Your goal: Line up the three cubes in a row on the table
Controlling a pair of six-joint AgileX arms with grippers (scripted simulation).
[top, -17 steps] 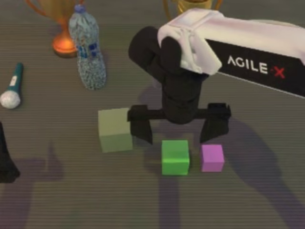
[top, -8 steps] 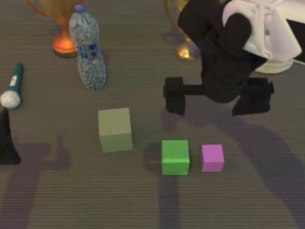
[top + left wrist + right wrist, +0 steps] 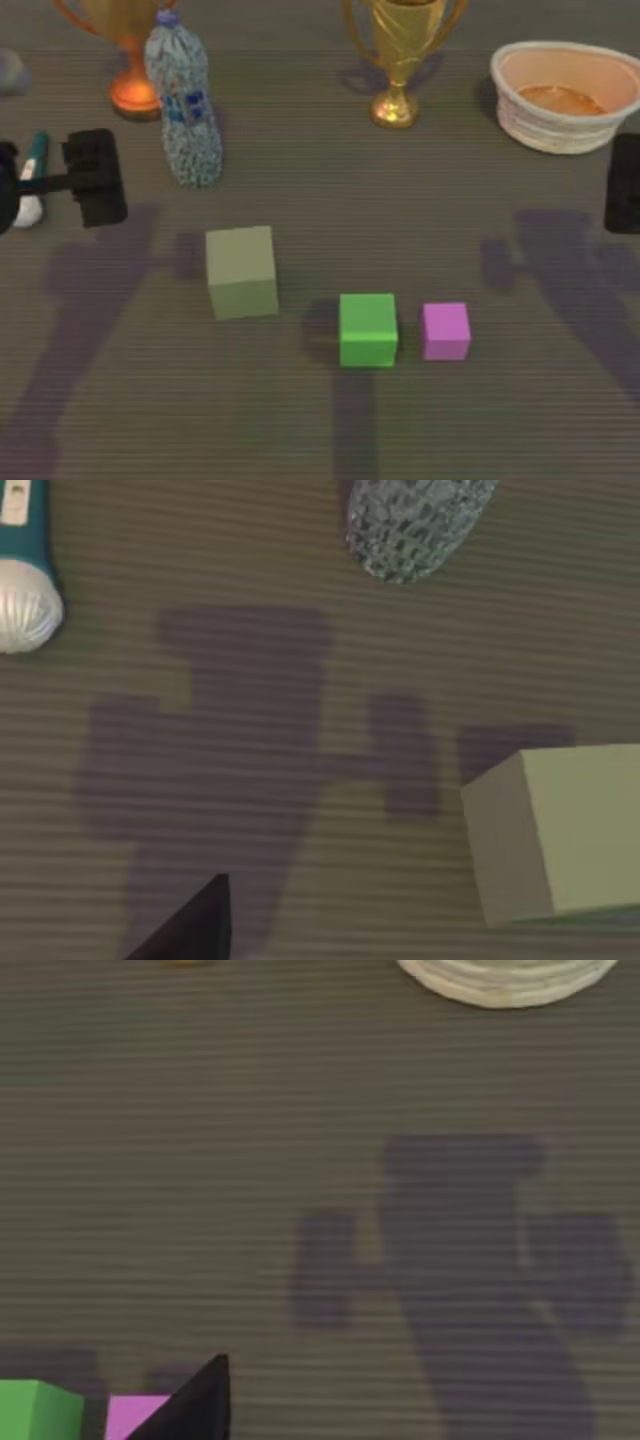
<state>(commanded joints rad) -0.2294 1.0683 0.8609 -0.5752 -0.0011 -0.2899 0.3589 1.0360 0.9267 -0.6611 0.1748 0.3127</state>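
Three cubes are seen resting on the ribbed dark bench [image 3: 330, 430], none of them held. The large olive cube [image 3: 241, 271] sits left of centre in the top view, set slightly higher in the frame than the other two. The bright green cube [image 3: 368, 328] lies at lower centre, and the small magenta cube [image 3: 445, 331] is placed just beside it on the right, a narrow gap between them.

The left gripper [image 3: 40, 185] is caught at the far left edge of the top view, above the bench near a teal microphone [image 3: 27, 178]; one dark finger [image 3: 95, 176] is plainly shown, the other is cut off by the frame, so the spread of the jaws cannot be told. Of the right gripper [image 3: 624, 183] only a dark block at the right edge is shown, its jaws' state equally unreadable.

Along the top of the frame are ranged an orange-based trophy [image 3: 131, 80], a water bottle [image 3: 184, 103], a gold trophy [image 3: 399, 55] and a pale basket [image 3: 565, 95].
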